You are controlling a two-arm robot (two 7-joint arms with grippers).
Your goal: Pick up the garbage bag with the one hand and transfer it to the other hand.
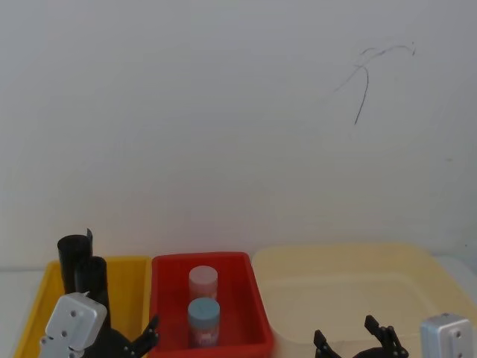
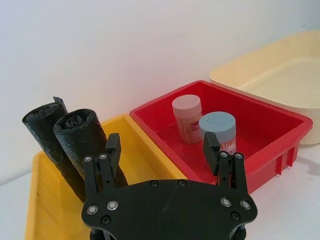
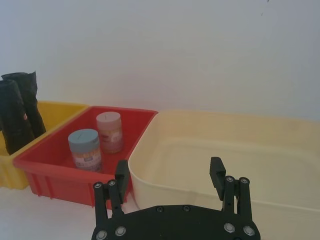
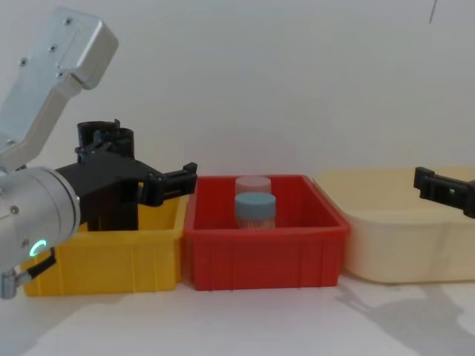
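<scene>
The left gripper [image 2: 162, 146] has its jaws wide apart with nothing between them. It hovers at about the height of the yellow bin's [image 4: 111, 259] rim, in front of the rolls, with its fingers reaching toward the red bin [image 4: 260, 259]. A green ring [image 4: 37, 247] glows on its thick silver-grey arm. The right gripper [image 3: 169, 169] also has its jaws spread and empty, and it hangs at the near edge of the cream bin [image 4: 401, 245], well apart from the left one.

The garbage bag [image 2: 82, 137] stands on end in the yellow bin, just beyond the left gripper's outer finger. Its long axis is close to vertical with a slight lean, and its rolled end points up, well above the rim. A second roll [image 2: 44, 131] of the same black crinkly film stands right against it, a little farther back.

In the red bin next along stand two jars: the blue-lidded jar [image 2: 218, 129] nearer the robot and the pink-lidded jar [image 2: 187, 117] behind it.

All three bins sit side by side on a white table [image 4: 223, 326] — yellow at the robot's left, red in the middle, cream at its right. A plain white wall [image 1: 223, 112] rises close behind them, bearing a thin dark scribble [image 1: 364, 82].
</scene>
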